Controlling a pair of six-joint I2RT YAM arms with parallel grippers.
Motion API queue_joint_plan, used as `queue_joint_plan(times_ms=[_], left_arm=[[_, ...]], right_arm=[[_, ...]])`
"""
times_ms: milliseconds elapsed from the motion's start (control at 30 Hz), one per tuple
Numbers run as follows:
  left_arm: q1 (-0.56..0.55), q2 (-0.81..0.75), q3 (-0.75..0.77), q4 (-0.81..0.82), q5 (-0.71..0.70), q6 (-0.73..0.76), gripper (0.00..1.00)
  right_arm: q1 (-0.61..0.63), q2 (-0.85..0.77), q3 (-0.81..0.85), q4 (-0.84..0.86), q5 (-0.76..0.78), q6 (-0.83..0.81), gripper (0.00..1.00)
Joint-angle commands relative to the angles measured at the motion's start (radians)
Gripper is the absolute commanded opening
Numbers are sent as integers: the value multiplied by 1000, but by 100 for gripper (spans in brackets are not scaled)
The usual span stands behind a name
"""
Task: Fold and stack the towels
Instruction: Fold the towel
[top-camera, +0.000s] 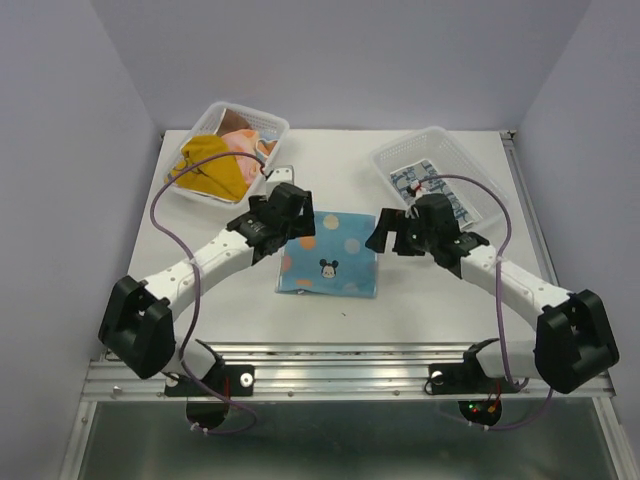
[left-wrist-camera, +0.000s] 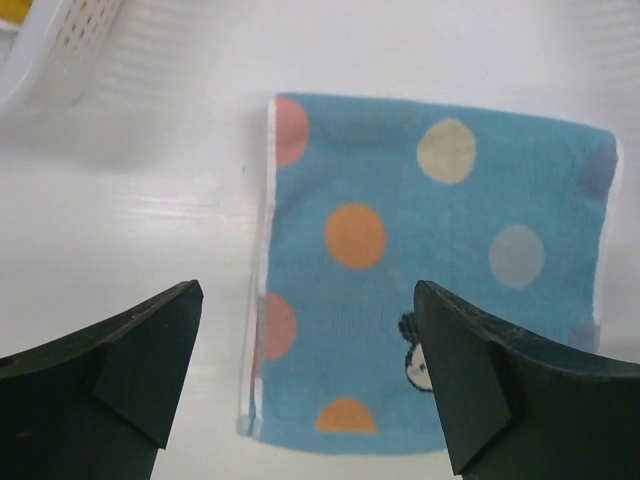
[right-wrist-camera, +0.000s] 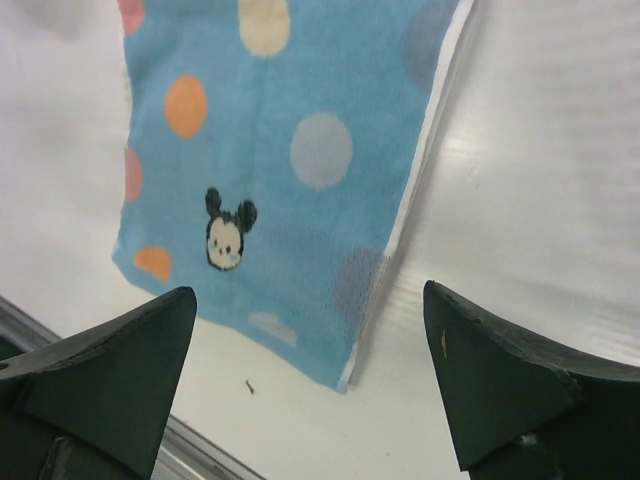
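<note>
A light blue towel (top-camera: 329, 253) with coloured dots and a small mouse face lies folded flat on the table between both arms. It also shows in the left wrist view (left-wrist-camera: 430, 270) and the right wrist view (right-wrist-camera: 290, 170). My left gripper (top-camera: 290, 215) hovers over its far left corner, jaws open and empty (left-wrist-camera: 308, 375). My right gripper (top-camera: 392, 232) hovers by its far right corner, jaws open and empty (right-wrist-camera: 310, 385). A mustard yellow towel (top-camera: 212, 167) and other cloths fill the left basket. A white towel with blue print (top-camera: 428, 186) lies in the right basket.
A clear mesh basket (top-camera: 262, 125) stands at the back left and another (top-camera: 425, 140) at the back right. The table's metal front rail (top-camera: 340, 360) runs along the near edge. A small dark speck (right-wrist-camera: 248, 385) lies near the towel's near edge.
</note>
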Motion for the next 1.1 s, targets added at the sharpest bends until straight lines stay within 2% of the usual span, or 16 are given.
queue_joint_plan(times_ms=[0,67,167,400,567,633,933,1067], left_arm=[[65,77,66,205,143,158,99],[90,139,102,225,163,201,99],[116,209,150,200,120,214,99],[228,377,218,236,223,235,96],[277,454,251,252,269,241,83],[295,477,261,258,275,232,74],[329,526,278,296,373,243,60],[332,557,290,290,384,247,49]], right_arm=[[9,79,121,61,145,-14,100],[8,116,160,67,177,-19,100],[8,177,206,92,200,-33,100],[8,315,286,113,237,-45,100],[8,373,319,141,289,-30,100],[8,407,338,143,295,-30,100],[9,482,384,153,338,-19,100],[8,505,395,164,357,-7,100]])
